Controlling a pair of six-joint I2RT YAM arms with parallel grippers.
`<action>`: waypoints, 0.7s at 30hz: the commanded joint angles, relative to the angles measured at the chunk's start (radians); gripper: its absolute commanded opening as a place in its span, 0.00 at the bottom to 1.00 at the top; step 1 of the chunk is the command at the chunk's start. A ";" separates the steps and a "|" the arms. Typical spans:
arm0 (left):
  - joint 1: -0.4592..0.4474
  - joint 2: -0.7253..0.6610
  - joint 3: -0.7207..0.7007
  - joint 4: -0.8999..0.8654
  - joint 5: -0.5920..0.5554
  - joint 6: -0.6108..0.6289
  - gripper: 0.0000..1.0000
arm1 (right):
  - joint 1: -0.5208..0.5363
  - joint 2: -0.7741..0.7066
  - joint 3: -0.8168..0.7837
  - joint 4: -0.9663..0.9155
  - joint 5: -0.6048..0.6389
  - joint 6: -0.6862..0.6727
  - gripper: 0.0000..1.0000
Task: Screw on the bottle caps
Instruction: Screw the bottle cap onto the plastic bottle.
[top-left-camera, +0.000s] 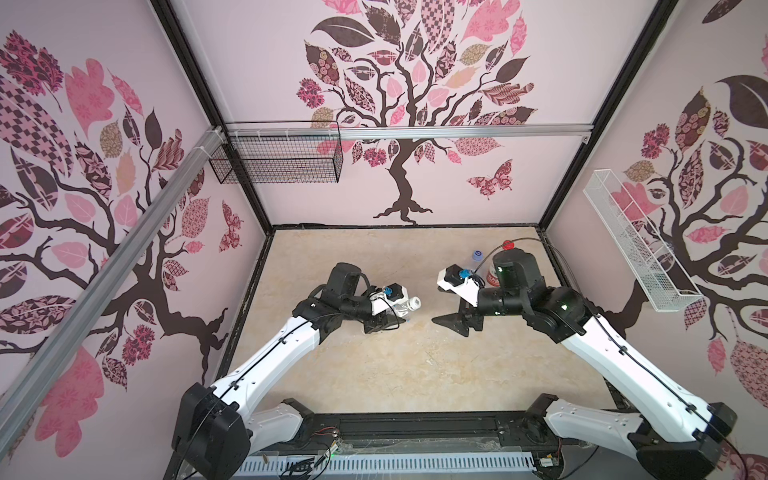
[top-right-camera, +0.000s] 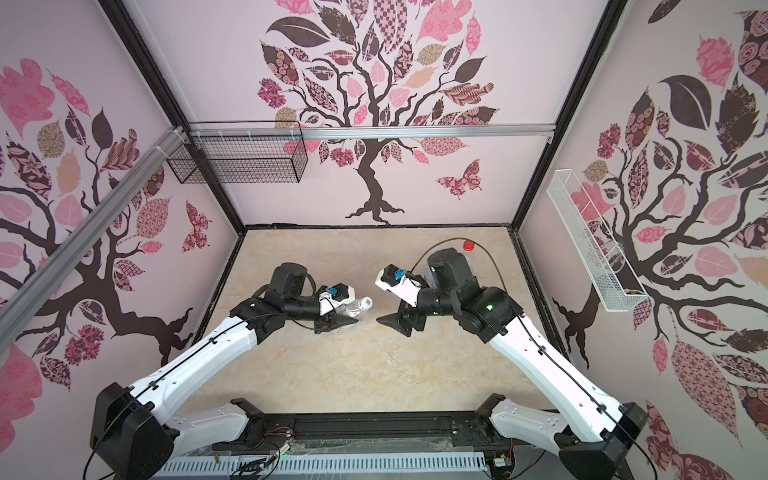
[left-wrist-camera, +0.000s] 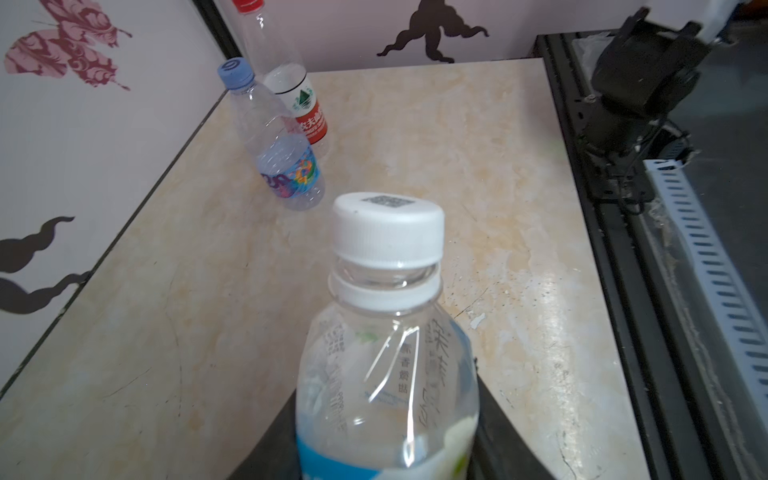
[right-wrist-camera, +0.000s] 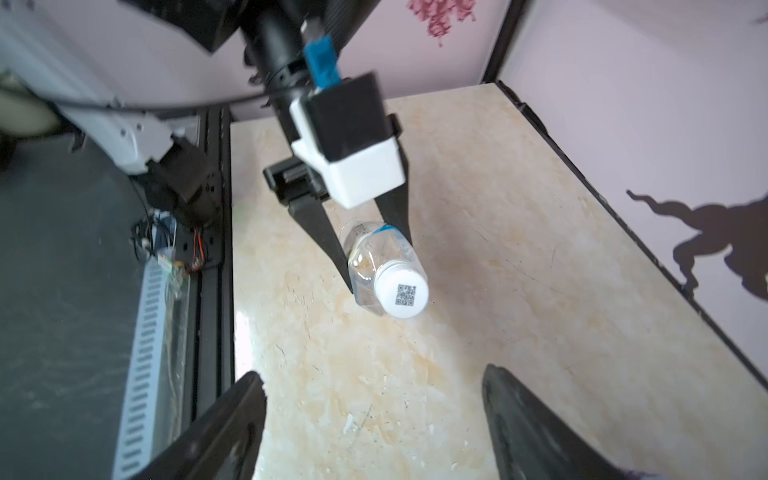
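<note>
Firmly clamped, the left gripper (right-wrist-camera: 376, 262) presses its two black fingers (right-wrist-camera: 320, 237) on either side of the clear plastic bottle with a white-and-green label (left-wrist-camera: 386, 374), gripping it below the shoulder. The bottle sits near the table's middle, tipped well over from upright. In both top views its long axis runs toward about 2 o'clock, neck end leading, aimed at the right gripper (right-wrist-camera: 372, 372). Whether its base touches the surface cannot be told. The white ribbed screw cap with a dark square code (left-wrist-camera: 388, 232) sits on the neck, and a band of clear neck shows between it and the white collar ring below.

At 3 o'clock from that cap, apart from it, the right gripper hangs with jaws spread wide and nothing between them.

Further out, toward 1 o'clock near the far right corner, the squat bluish clear bottle with a colourful label (left-wrist-camera: 286, 166) stands upright wearing the round blue cap with a white mark (top-left-camera: 477, 254). Just beside it, nearer the corner, the taller clear bottle with a red-and-white label (left-wrist-camera: 307, 112) stands upright under the round red cap (top-left-camera: 508, 245).

All this rests on a beige marbled tabletop (top-left-camera: 374, 374), scuffed and edged by a black frame. Pale pink walls printed with brown trees and patterned leaves (top-left-camera: 399, 104) close three sides. A black wire basket (top-left-camera: 278, 158) hangs at 11 o'clock and a white wire basket (top-left-camera: 631, 245) at 3 o'clock.
</note>
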 joint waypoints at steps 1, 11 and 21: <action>0.000 0.017 0.055 -0.099 0.156 0.049 0.34 | -0.005 0.061 0.062 -0.112 -0.106 -0.336 0.81; -0.002 0.037 0.084 -0.147 0.182 0.073 0.34 | 0.023 0.154 0.150 -0.109 -0.146 -0.401 0.68; -0.005 0.038 0.081 -0.140 0.174 0.073 0.34 | 0.042 0.209 0.187 -0.150 -0.167 -0.424 0.46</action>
